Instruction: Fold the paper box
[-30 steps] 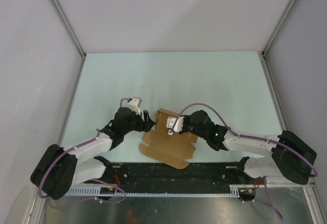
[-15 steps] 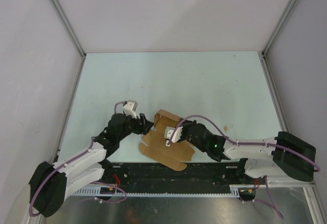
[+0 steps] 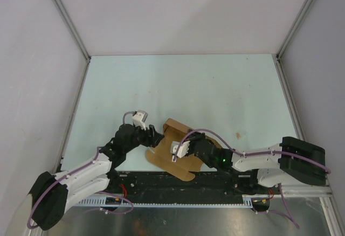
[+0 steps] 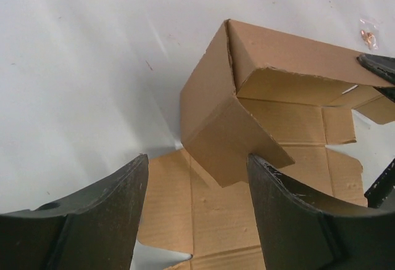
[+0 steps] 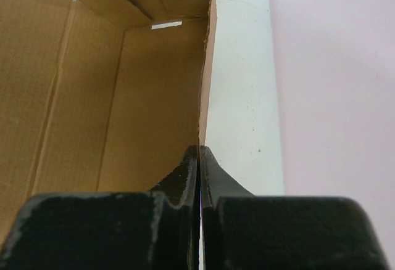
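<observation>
Right gripper [image 5: 199, 156]: the jaws are fully closed, with both fingers pinching the thin upright edge of one wall of the paper box [image 5: 123, 97]. In the right wrist view this wall edge rises straight up from between the fingertips. The brown inner face of the box fills the left of the frame, and the pale table [image 5: 241, 66] shows in a strip to the right.

Left gripper [image 4: 197, 159]: the jaws stand wide apart and hold nothing. In the left wrist view the two dark fingers [image 4: 111, 208] occupy the lower left and lower right of the frame. A raised corner of the paper box [image 4: 216, 128] sits between and above them, close to the fingers; contact cannot be confirmed.

Paper box: partly erected. Two walls stand up and meet at a corner, with one flap turned inward. The remaining panels and flaps lie flat on the table [image 4: 74, 66] beneath and in front of the fingers.

In the top external view the paper box [image 3: 164, 158] lies at lower centre of the frame, near the bottom edge of the table [image 3: 215, 90]. The left gripper [image 3: 153, 137] is just left of it, and the right gripper [image 3: 180, 148] reaches over it from the right
</observation>
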Motion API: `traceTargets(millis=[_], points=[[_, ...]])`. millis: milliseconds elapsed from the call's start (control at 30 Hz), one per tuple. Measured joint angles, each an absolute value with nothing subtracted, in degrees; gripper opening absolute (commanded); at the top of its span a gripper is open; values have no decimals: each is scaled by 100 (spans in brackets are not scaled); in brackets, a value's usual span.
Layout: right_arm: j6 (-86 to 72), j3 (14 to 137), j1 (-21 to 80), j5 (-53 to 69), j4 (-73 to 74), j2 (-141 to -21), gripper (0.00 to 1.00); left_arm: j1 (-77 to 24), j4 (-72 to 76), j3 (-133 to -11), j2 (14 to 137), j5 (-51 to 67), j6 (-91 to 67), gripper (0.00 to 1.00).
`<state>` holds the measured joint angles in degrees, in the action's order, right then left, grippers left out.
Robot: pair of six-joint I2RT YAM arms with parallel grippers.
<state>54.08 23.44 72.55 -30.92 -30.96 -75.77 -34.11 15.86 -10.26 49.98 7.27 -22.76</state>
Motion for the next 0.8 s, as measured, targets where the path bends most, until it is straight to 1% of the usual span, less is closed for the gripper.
traceTargets(millis=[300,600,800], points=[[5363,2331,7312,-3122,-3151,-7579,0,-3732,1592,-943,4919,637,-2300,73],[5341,2327,7341,-3055,-3048,-7441,0,-4005,1640,-1002,5511,172,-2231,77],[5297,2327,7345,-2956,-2969,-7347,0,-4040,1844,-1026,5629,-161,-2150,77]])
